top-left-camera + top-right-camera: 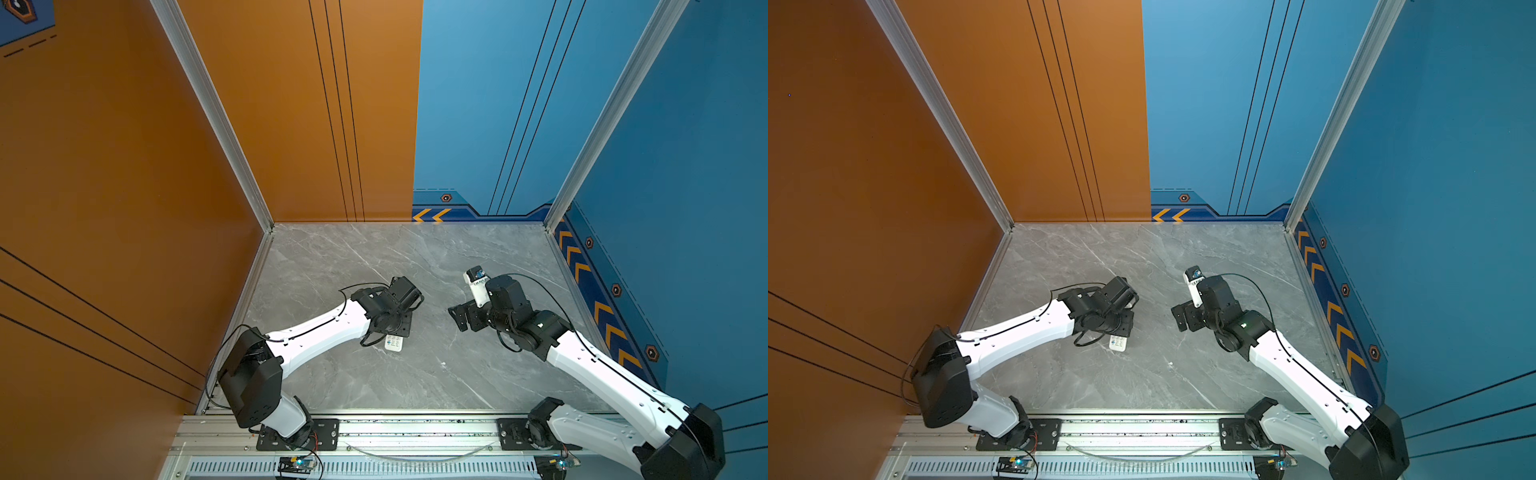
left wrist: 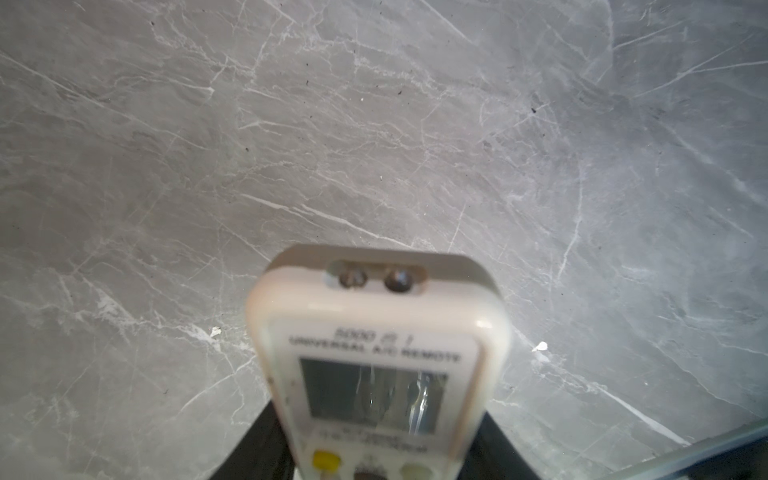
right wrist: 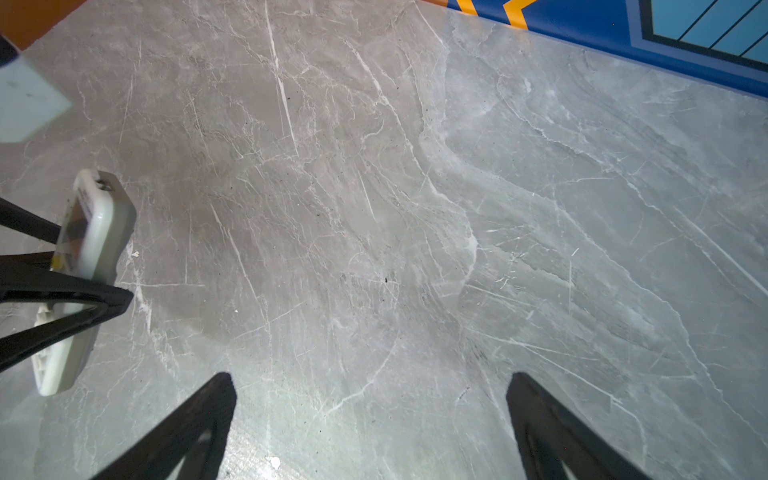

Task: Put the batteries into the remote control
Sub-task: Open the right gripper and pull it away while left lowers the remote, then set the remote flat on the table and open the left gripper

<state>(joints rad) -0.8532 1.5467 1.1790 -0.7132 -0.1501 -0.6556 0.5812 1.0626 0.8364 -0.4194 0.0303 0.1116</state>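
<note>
The remote control [image 2: 376,374] sits clamped between the black fingers [image 2: 259,440] of the left gripper [image 2: 376,415]. Its grey screen and the printed "UNIVERSAL A/C REMOTE" line face the left wrist camera, and the end with two small emitter bulbs is tipped up towards that camera. A yellow button shows just below the screen.

In both top views most of the handset is hidden under the left wrist. Only a short white end with small buttons [image 1: 394,344] [image 1: 1118,343] pokes out at about 5 o'clock from that wrist, over the middle-left of the grey marble tabletop [image 1: 374,257].

The right wrist view shows the remote [image 3: 97,232] side-on and tilted, with a black finger [image 3: 83,299] of the left gripper crossing its body. Whether its lower end touches the tabletop cannot be told.

The right gripper [image 1: 461,318] [image 1: 1181,318] lies at roughly 3 o'clock from the remote, well apart from it. Its jaws are spread wide with nothing between them, only bare tabletop [image 3: 374,249] showing between the two fingertips [image 3: 222,386].

A small white speck [image 1: 443,364] lies on the tabletop at about 4 o'clock from the remote.
</note>
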